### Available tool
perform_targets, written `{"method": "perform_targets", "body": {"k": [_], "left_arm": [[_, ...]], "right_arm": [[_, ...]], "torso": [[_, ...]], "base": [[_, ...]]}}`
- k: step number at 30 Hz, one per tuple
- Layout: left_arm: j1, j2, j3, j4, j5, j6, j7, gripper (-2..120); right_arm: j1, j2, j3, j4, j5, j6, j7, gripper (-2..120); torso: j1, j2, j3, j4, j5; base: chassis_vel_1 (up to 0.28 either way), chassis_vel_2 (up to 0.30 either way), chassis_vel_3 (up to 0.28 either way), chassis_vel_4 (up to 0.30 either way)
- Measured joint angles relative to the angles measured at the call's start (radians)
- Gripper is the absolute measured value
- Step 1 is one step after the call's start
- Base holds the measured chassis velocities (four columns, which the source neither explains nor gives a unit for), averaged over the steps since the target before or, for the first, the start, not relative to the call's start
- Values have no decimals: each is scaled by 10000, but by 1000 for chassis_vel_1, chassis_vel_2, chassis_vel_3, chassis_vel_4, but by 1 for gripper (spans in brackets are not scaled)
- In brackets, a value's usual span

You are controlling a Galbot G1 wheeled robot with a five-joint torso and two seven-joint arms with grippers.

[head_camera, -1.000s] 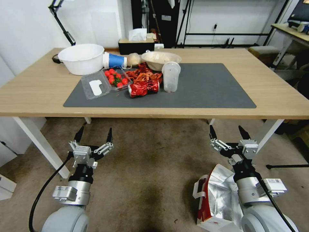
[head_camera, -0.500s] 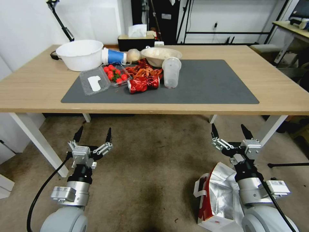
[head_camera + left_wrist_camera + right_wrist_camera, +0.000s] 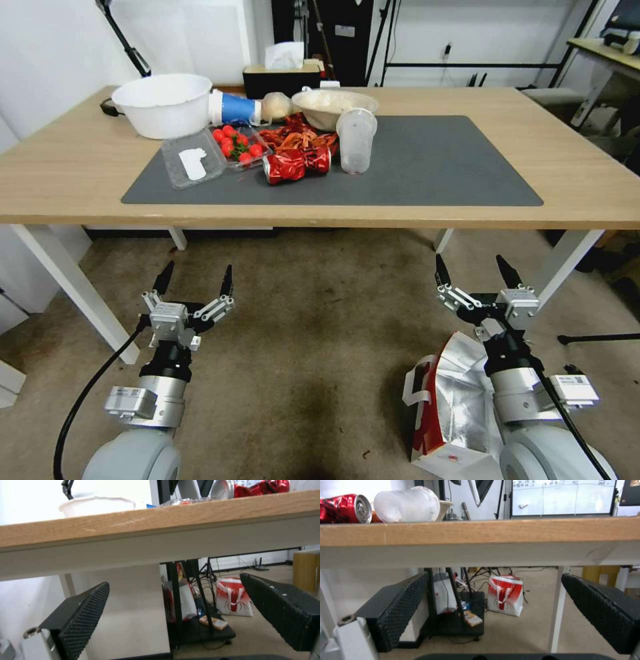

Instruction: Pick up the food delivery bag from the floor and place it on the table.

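One food delivery bag (image 3: 448,407) — beneath right gripper (image 3: 477,275)

Bright, even indoor light; wrist views are soft and blurry, and the head view bows at its edges.

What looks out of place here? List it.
The food delivery bag sits on the floor, mouth gaping, under the right pincer. On the table, a crushed red can lies sideways.

We're in a lab or studio: whiteboard (image 3: 561,497), tripods (image 3: 467,40), cabling (image 3: 203,585), stained carpet (image 3: 320,347).
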Motion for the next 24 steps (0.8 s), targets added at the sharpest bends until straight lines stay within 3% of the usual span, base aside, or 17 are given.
{"method": "perform_targets", "body": {"k": [24], "left_arm": [[-29, 0, 56, 83, 25, 8, 40, 98]], "right_arm": [[-45, 38, 25, -39, -62, 30, -82, 100]], "torso": [[-302, -936, -638, 0, -1]], "base": [[0, 0, 0, 0]]}}
